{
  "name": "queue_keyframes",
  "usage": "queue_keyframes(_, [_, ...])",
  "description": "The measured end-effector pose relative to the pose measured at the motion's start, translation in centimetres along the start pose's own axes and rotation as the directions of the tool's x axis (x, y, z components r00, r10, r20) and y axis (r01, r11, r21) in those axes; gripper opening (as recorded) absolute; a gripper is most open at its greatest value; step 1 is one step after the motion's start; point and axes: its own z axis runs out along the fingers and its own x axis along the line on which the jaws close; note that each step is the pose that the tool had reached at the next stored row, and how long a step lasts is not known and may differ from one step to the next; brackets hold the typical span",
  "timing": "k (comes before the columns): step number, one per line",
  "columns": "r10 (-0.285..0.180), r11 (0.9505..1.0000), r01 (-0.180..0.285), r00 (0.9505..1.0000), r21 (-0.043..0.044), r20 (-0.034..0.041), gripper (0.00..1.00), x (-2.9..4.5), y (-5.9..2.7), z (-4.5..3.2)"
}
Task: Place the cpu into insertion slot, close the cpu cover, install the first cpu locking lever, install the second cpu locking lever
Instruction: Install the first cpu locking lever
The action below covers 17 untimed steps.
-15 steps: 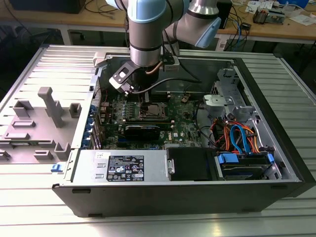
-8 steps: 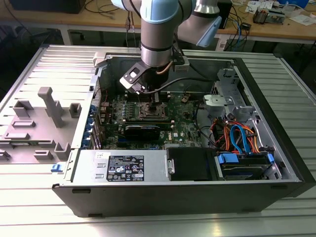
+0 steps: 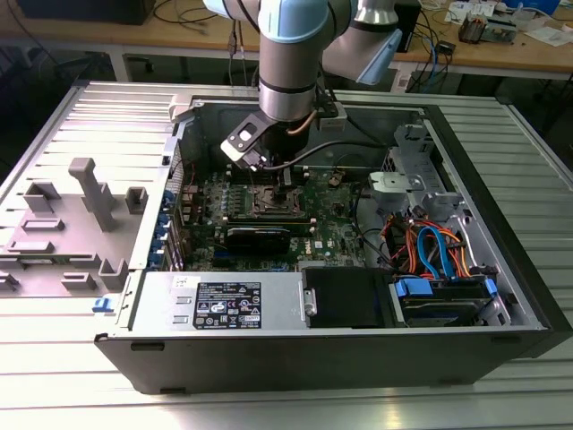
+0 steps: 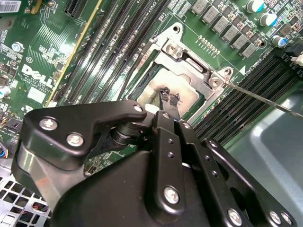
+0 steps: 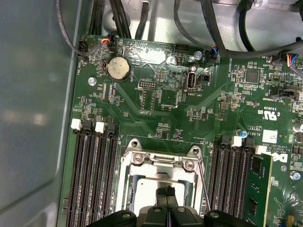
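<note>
closed gripper (image 4: 169, 98) tips on the seated cpu (image 4: 152, 90)
the cpu lies flat in the insertion slot (image 3: 269, 199), between the two banks of black memory slots (image 5: 92, 179) on the green motherboard (image 5: 156, 94), nearer the board's far edge in the exterior view. the cpu cover (image 5: 126, 189) lies down around it, the pale top showing through its window. the fingers are pressed together, tips at the cpu's top. a thin metal lever (image 4: 258, 97) sticks out from the slot's corner over the memory slots.
</note>
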Motion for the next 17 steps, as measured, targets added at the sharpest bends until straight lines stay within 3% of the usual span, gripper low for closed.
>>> queue_keyframes(11, [-0.003, 1.0000, 0.003, 1.0000, 0.0000, 0.0000, 0.11, -0.01, 0.05, 0.00])
queue_keyframes(13, [-0.024, 0.9997, 0.024, 0.9997, -0.0002, 0.0000, 0.11, -0.01, 0.05, 0.00])
queue_keyframes(15, [-0.093, 0.9957, 0.093, 0.9957, -0.0010, 0.0002, 0.11, 0.00, 0.04, 0.00])
queue_keyframes(17, [-0.100, 0.9950, 0.100, 0.9950, -0.0009, 0.0005, 0.11, -0.01, 0.05, -0.14])
